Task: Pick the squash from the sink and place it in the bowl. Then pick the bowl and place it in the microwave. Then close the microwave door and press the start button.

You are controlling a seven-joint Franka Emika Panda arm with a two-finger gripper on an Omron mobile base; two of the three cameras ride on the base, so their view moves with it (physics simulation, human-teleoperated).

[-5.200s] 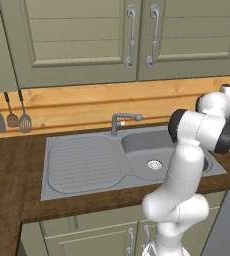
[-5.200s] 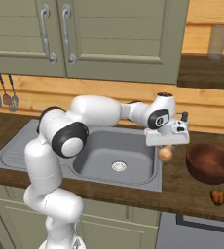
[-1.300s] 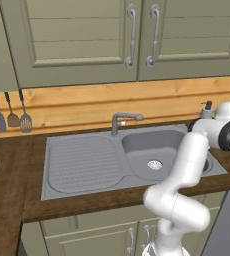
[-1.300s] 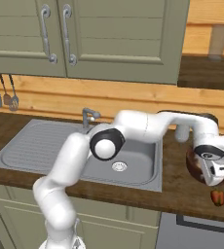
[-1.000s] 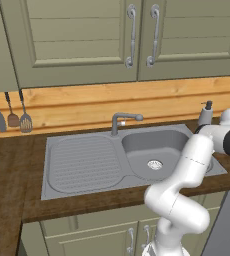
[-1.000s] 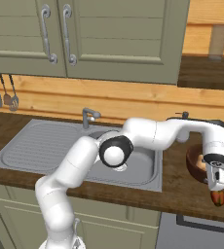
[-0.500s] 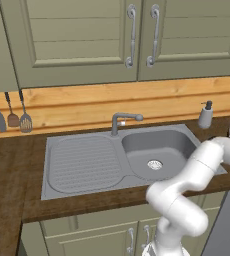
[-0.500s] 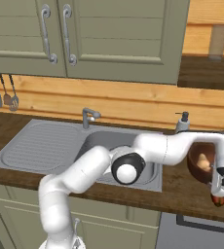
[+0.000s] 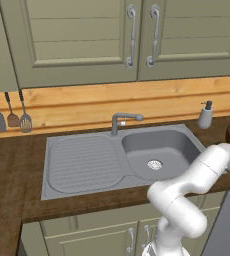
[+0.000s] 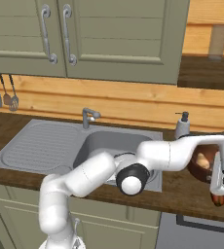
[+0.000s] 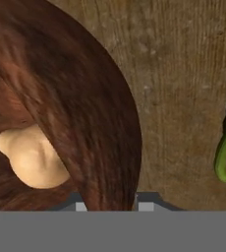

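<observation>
The reddish-brown bowl (image 11: 61, 98) stands on the wooden counter right of the sink (image 10: 41, 146), and the pale tan squash (image 11: 31, 157) lies inside it. In the hand view my gripper (image 11: 111, 205) is at the bowl's near rim, one fingertip inside and one outside, shut on the wall. From the right base view the bowl (image 10: 197, 166) with the squash (image 10: 205, 160) sits just left of my gripper (image 10: 216, 188), which points down at its near rim. The sink's basin (image 9: 137, 142) holds nothing. The microwave and its door are out of view.
A small vegetable with a green stem (image 11: 224, 155) lies on the counter close beside the bowl, also seen under my hand (image 10: 218, 199). A soap dispenser (image 10: 182, 127) and the faucet (image 10: 88, 116) stand behind. The counter's front edge is near.
My hand moved right and down to the bowl's near rim, and the fingers let go of the squash and closed onto the rim. The squash now lies in the bowl.
</observation>
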